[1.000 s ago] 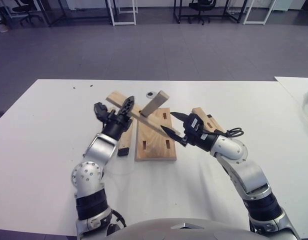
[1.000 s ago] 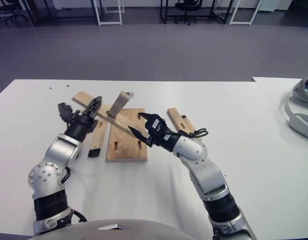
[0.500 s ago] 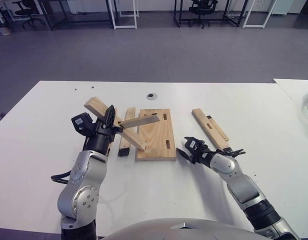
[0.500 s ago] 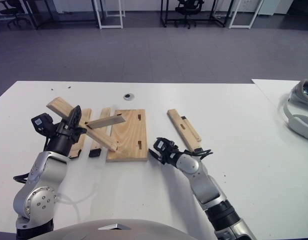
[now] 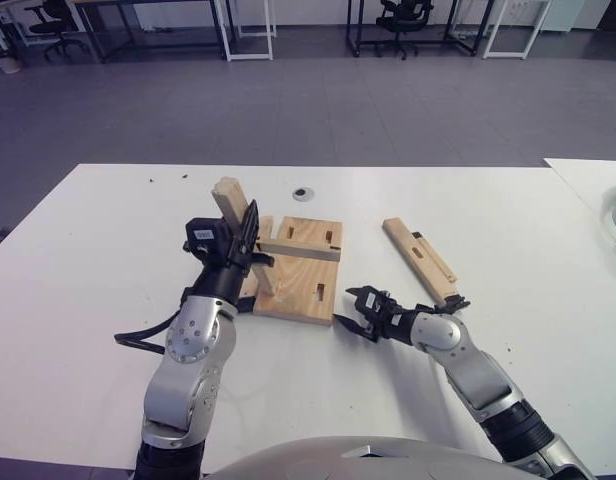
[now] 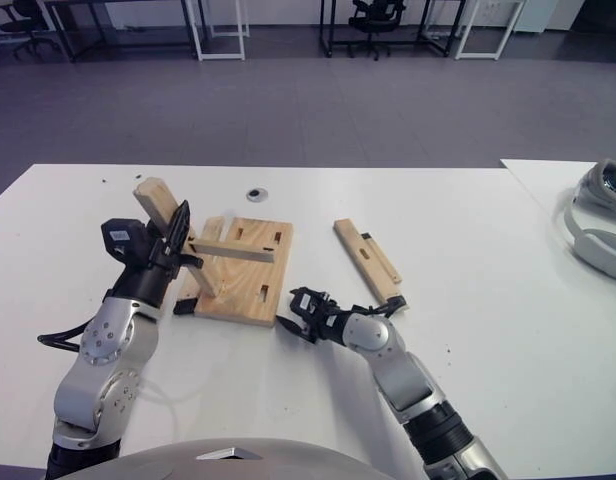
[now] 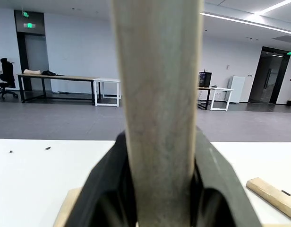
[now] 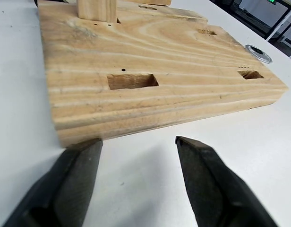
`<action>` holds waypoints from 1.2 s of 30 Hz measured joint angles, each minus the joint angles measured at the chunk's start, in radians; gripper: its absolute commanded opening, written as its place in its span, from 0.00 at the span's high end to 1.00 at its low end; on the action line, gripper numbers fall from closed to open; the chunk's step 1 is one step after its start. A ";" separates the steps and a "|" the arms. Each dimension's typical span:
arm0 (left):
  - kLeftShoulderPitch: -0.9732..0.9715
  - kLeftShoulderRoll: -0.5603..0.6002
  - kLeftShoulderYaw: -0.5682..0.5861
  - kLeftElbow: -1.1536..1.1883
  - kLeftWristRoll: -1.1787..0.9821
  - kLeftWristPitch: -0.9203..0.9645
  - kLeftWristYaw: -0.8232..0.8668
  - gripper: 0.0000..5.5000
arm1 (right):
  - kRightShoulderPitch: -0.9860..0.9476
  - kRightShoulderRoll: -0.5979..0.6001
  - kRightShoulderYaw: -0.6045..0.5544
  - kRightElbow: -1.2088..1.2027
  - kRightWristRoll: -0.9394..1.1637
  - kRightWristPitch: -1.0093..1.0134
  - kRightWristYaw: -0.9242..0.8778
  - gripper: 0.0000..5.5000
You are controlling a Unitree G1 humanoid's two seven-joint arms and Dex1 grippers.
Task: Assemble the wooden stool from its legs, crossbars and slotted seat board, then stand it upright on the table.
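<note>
Leaning leftward, the leg (image 5: 231, 205) (crossbar (image 5: 300, 249) jutting right) sits clamped in left gripper (image 5: 246, 232); right gripper (image 5: 343, 305) gapes.

The pale seat board (image 5: 310, 292), cut with rectangular slots, lies askew at the desk's centre. A leg (image 5: 231, 205) stands tilted on its left part, top leaning far-left, clamped in the left gripper (image 5: 248, 240) fingers. A crossbar (image 5: 300, 250) juts right from it over the board. 1 loose notched leg (image 5: 420, 258) lies flat to the right.
</note>
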 measured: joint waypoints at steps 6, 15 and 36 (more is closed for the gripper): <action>0.073 0.059 -0.009 0.047 0.018 -0.189 -0.147 0.81 | 0.000 -0.005 -0.004 0.005 -0.002 -0.009 0.008 0.47; 0.106 0.026 0.092 0.068 -0.150 -0.200 -0.178 0.81 | -0.001 -0.007 -0.009 0.023 -0.004 -0.035 0.006 0.47; -0.046 0.287 0.137 -0.110 -0.275 0.275 -0.074 0.81 | -0.046 0.034 -0.014 0.086 -0.017 -0.072 -0.029 0.47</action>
